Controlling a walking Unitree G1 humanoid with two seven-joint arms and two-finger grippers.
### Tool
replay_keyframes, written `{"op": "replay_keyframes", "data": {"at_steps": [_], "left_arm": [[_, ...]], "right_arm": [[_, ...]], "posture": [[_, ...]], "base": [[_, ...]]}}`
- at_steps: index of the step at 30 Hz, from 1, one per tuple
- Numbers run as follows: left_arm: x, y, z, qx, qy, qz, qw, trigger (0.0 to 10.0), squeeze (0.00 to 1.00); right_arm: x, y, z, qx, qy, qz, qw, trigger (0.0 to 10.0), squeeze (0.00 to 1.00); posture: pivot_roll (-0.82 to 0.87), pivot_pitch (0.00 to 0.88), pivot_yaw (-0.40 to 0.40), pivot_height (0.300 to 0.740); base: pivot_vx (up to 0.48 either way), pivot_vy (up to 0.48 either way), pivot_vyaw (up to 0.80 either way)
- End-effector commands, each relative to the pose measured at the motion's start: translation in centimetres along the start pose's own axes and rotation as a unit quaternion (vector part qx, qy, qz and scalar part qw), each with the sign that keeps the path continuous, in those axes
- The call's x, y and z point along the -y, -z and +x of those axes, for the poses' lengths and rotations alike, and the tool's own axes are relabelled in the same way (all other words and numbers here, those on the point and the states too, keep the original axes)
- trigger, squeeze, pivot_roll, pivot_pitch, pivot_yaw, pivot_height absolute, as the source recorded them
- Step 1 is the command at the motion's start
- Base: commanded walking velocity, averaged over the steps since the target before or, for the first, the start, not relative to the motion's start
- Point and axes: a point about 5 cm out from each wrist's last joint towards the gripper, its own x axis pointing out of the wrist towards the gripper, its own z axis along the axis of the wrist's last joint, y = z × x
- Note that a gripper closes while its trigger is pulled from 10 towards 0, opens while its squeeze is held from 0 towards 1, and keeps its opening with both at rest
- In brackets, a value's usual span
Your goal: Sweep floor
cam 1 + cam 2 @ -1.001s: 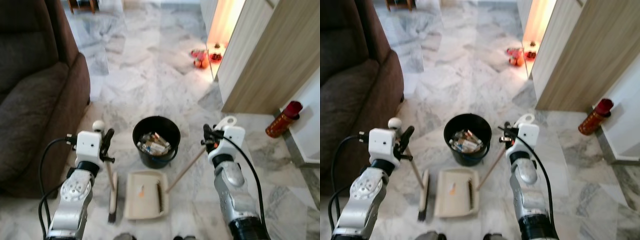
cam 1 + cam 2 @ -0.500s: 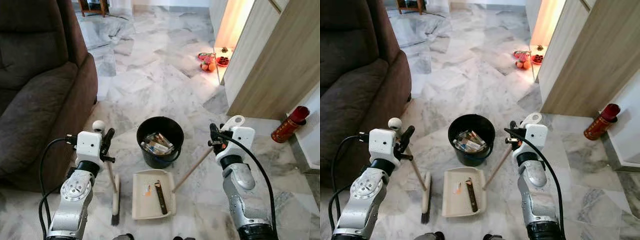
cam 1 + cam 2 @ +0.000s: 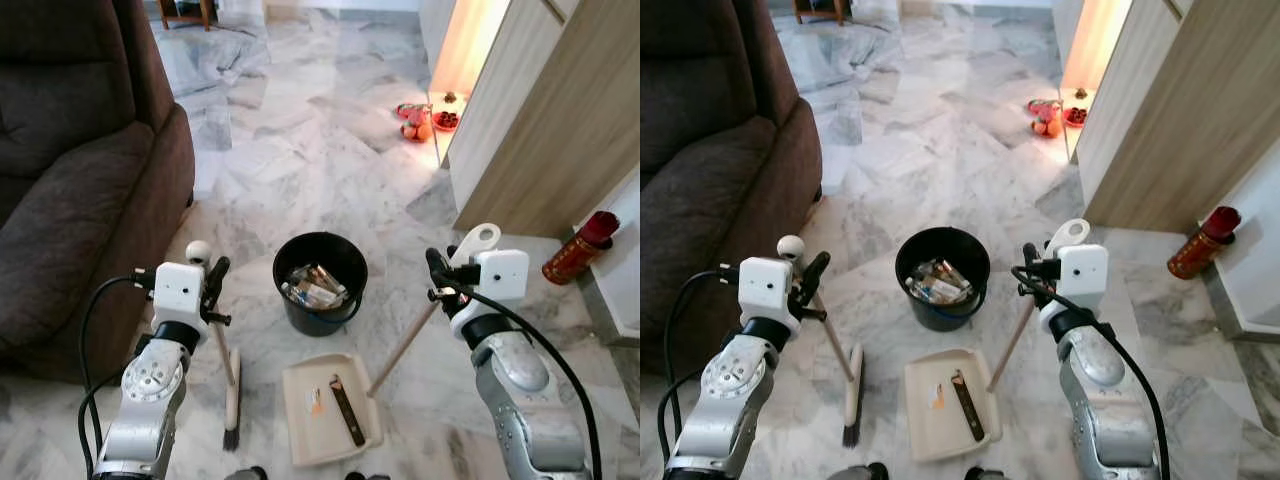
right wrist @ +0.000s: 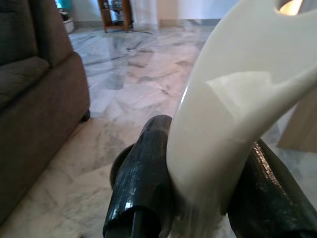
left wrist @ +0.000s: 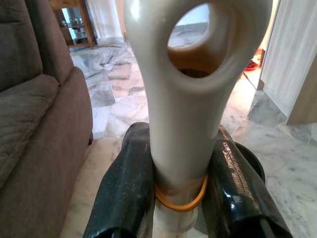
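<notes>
My left gripper (image 3: pixel 214 284) is shut on the broom's cream handle (image 5: pixel 184 124), just below its looped end. The broom's brush head (image 3: pixel 231 404) rests on the marble floor in front of my left side. My right gripper (image 3: pixel 436 276) is shut on the dustpan's long handle (image 3: pixel 404 345); its white looped top (image 4: pixel 233 99) sticks out past the fingers. The cream dustpan (image 3: pixel 325 438) lies on the floor with a dark stick (image 3: pixel 347 410) and a small orange scrap (image 3: pixel 314 401) in it. Just beyond it stands a black bucket (image 3: pixel 310 320) with rubbish inside.
A brown sofa (image 3: pixel 70 190) fills the left side. A wooden cabinet (image 3: pixel 545 120) stands at the right with a red can (image 3: pixel 575 250) beside it. Red fruit and dishes (image 3: pixel 422 118) sit on the floor by the lit doorway. Open marble floor lies beyond the bucket.
The view shifted slightly a second ago. The dustpan has slid to the right and turned, and my right gripper has moved right with its handle. The left arm and broom have stayed put.
</notes>
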Motion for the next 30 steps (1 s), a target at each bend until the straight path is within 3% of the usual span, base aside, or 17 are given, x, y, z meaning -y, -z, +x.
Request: {"op": "replay_keyframes", "data": {"at_steps": [1,6,10,16,27,30], "left_arm": [[0.0,-0.4,0.2,0.014,0.004,0.006,1.0,10.0,0.0],[0.0,-0.4,0.2,0.013,0.004,0.005,1.0,10.0,0.0],[0.0,-0.3,0.2,0.013,0.004,0.004,1.0,10.0,0.0],[0.1,-0.3,0.2,0.013,0.004,0.002,1.0,10.0,0.0],[0.0,-0.3,0.3,0.014,0.003,0.001,1.0,10.0,0.0],[0.0,-0.3,0.3,0.014,0.004,0.0,1.0,10.0,0.0]], "right_arm": [[-0.6,-1.5,-0.2,0.026,-0.018,0.007,0.999,10.0,0.0],[-0.3,-3.2,-0.2,0.022,-0.008,0.024,0.999,10.0,0.0],[-0.1,-5.7,0.0,0.056,-0.002,0.06,0.997,10.0,0.0],[-0.2,-7.8,0.1,0.081,-0.005,0.066,0.995,10.0,0.0],[-0.2,-11.8,-0.1,0.116,-0.021,0.052,0.992,10.0,0.0],[-0.1,-12.3,-0.2,0.111,-0.034,0.03,0.993,10.0,0.0]], "posture": [[0.11,0.185,-0.014,0.74],[0.11,0.184,-0.014,0.74],[0.11,0.185,-0.014,0.74],[0.11,0.185,-0.015,0.74],[0.1,0.184,-0.015,0.74],[0.09,0.182,-0.015,0.74]], "base": [[0.0,0.0,0.0],[0.0,0.0,0.0],[0.0,0.0,0.0],[0.0,0.0,0.0],[0.0,0.0,0.0],[0.0,0.0,0.0]]}}
